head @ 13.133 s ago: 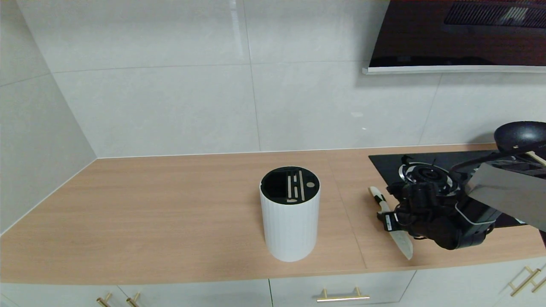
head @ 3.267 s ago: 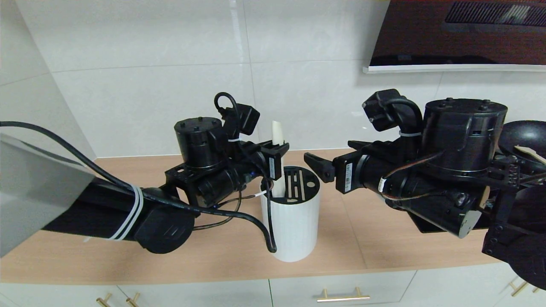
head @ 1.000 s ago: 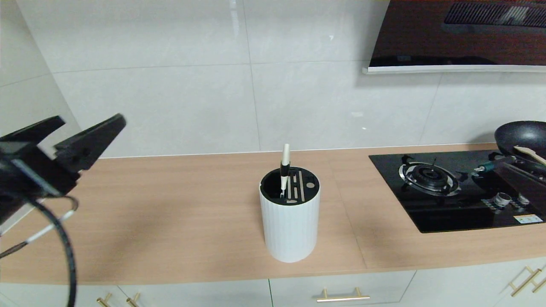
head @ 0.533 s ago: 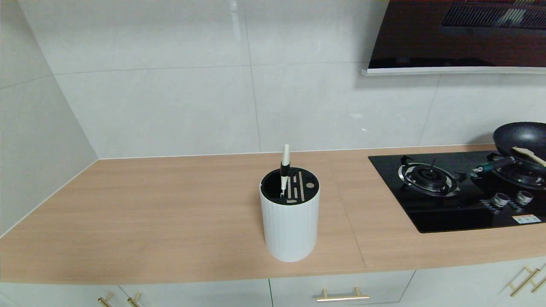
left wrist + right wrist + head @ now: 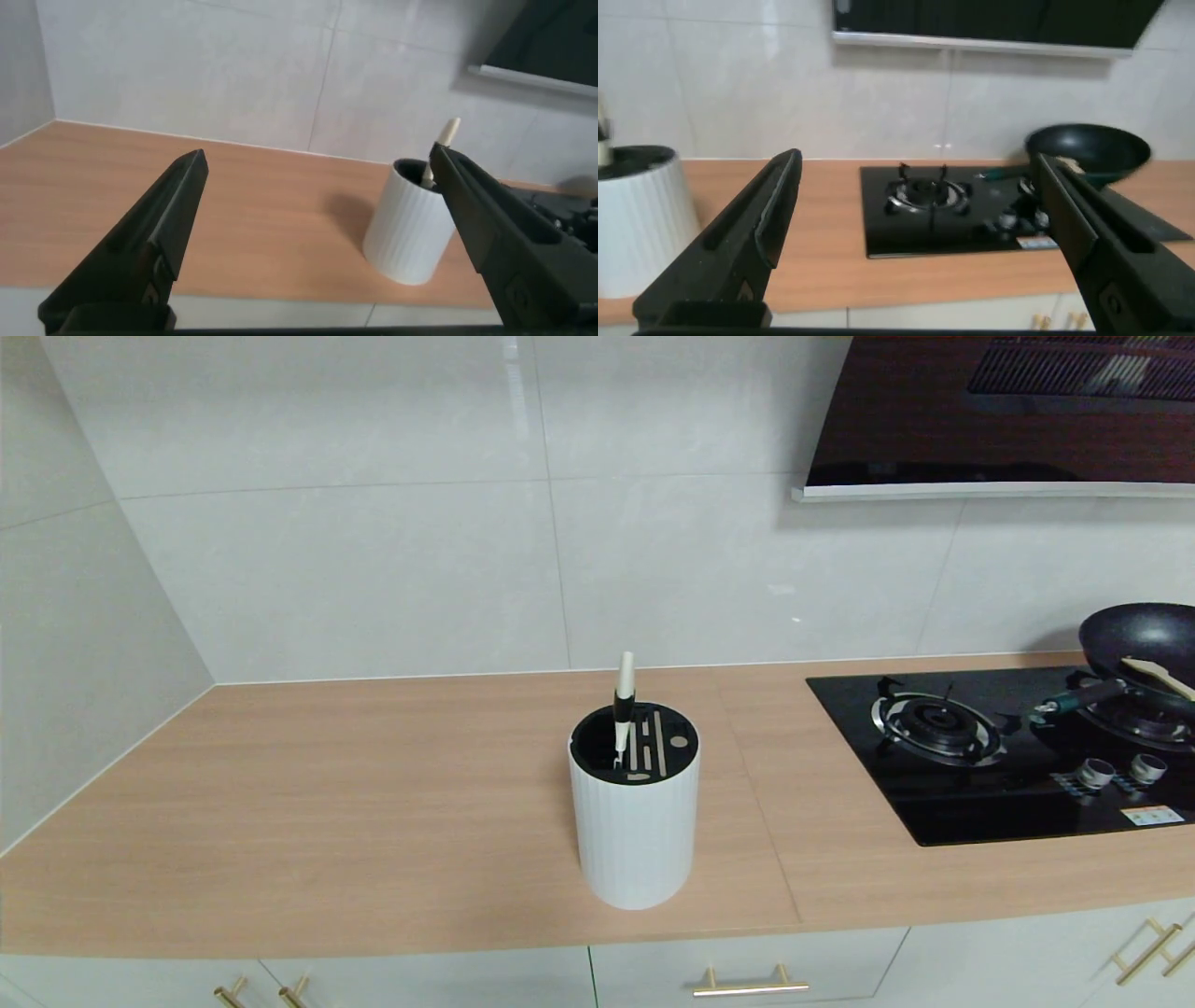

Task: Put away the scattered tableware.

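White ribbed knife holder [image 5: 635,840] upright on the wooden surface [image 5: 373,803], near the front edge, black slotted top facing up. Knife [image 5: 623,695] parked in a slot on the holder's left side, blade down inside, cream and black handle sticking up about vertical. Left gripper [image 5: 318,159] wide open, nothing between the fingers, held back by the front edge of the surface, well apart from the holder and facing it from the left. Right gripper [image 5: 917,163] wide open too, empty, also back by the front edge, pointed toward the black gas hob [image 5: 980,775]. Hob set into the surface right of the holder, well apart from it; dark pan [image 5: 1134,630] on the far right burner with a wooden spatula [image 5: 1158,677] resting in it. Dark range hood [image 5: 1008,411] on the tiled wall [image 5: 373,569] above the hob, and brass handles [image 5: 752,982] on the white cabinet fronts [image 5: 420,985] below the surface
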Tool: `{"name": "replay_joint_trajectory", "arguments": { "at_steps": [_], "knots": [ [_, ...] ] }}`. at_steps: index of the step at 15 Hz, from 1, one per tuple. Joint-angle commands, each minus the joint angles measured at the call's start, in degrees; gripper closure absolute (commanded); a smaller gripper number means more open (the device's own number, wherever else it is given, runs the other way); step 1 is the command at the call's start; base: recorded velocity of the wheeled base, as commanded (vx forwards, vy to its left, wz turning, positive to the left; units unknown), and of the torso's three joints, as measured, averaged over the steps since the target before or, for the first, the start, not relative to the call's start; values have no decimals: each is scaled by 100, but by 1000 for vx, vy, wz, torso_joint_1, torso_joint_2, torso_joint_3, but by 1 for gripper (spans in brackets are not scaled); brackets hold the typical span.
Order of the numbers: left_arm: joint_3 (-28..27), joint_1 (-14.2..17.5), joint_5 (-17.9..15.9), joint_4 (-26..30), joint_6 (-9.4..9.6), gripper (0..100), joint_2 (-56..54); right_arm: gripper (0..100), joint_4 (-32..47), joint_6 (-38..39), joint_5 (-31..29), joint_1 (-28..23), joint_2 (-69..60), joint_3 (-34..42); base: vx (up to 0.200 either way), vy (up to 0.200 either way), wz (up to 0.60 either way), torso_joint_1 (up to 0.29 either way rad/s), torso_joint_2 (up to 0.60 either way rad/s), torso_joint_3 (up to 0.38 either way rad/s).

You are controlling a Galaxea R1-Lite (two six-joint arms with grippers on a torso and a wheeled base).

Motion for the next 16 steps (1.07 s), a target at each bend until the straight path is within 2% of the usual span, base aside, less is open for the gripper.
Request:
{"name": "replay_joint_trajectory", "arguments": {
  "at_steps": [1,2,3,4,5,6,7,8,9,11,14,16],
  "knots": [
    [191,22,-285,-12,10,0,-173,0,-9,1,-19,-29,-123,336,0,0,0,0,0,0],
    [314,22,-417,-29,36,0,-173,0,-17,-8,-19,-29,-123,512,0,0,0,0,0,0],
    [604,22,-329,-188,291,0,-173,0,-193,1,-19,-29,-123,864,0,0,0,0,0,0],
    [1017,22,-126,-530,634,0,-173,0,-510,10,-19,-29,-123,1215,0,0,0,0,0,0],
    [1597,22,32,-1075,1179,0,-173,0,-343,80,-10,-29,-123,1215,0,0,0,0,0,0],
    [1931,22,76,-1357,1653,0,-173,0,-290,185,-10,-29,-123,1215,0,0,0,0,0,0],
    [1913,22,111,-943,1636,0,-173,0,-105,212,-2,-29,-123,1215,0,0,0,0,0,0],
    [1931,22,120,-513,1759,0,-173,0,352,264,34,-29,-123,1215,0,0,0,0,0,0],
    [1913,13,120,-205,1776,0,-173,0,440,502,95,-29,-123,1207,0,0,0,0,0,0],
    [1922,13,120,-311,1723,0,-173,0,659,748,359,6,-105,1198,0,0,0,0,0,0],
    [1922,13,111,-311,1354,0,-173,0,633,598,412,6,-123,1207,0,0,0,0,0,0],
    [1922,13,111,-311,1293,0,-173,0,633,607,412,6,-131,1215,0,0,0,0,0,0]
  ]
}}
